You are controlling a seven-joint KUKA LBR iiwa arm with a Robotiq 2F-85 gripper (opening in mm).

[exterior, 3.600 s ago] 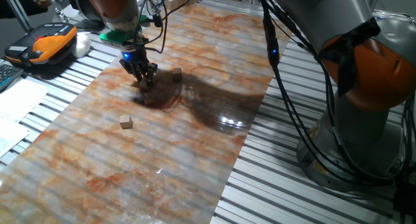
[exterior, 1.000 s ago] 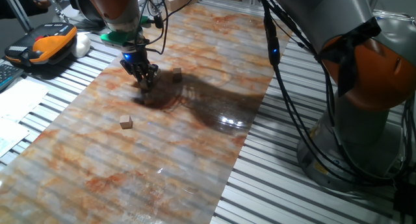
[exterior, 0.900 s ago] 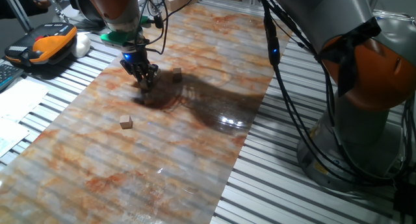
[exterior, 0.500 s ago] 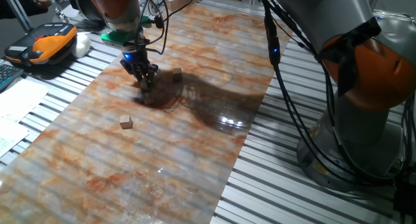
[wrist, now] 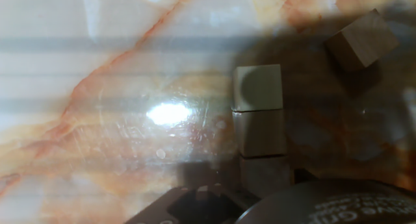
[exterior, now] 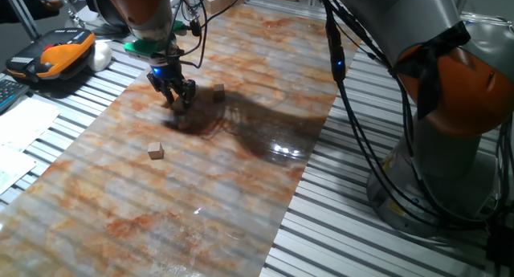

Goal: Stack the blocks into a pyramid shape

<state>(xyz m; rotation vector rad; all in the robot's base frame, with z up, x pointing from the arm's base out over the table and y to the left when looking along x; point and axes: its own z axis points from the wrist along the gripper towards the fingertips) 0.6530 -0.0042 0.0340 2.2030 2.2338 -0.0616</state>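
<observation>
In the hand view, three light-brown wooden blocks lie touching in a row on the marbled surface: a far block (wrist: 258, 87), a middle block (wrist: 260, 133) and a near block (wrist: 265, 175). A fourth block (wrist: 361, 39) lies tilted and apart at the upper right. In the fixed view my gripper (exterior: 178, 100) hangs just over this row, fingers spread and empty, and it hides most of the row. One block (exterior: 218, 91) lies to its right. Another block (exterior: 156, 151) lies alone nearer the camera.
The marbled sheet (exterior: 201, 197) lies on a slatted metal table. An orange-and-black device (exterior: 58, 54) and papers (exterior: 20, 124) are at the left. The arm's base (exterior: 450, 132) and its cables (exterior: 353, 108) fill the right side.
My gripper's fingers have spread. The blocks have not moved.
</observation>
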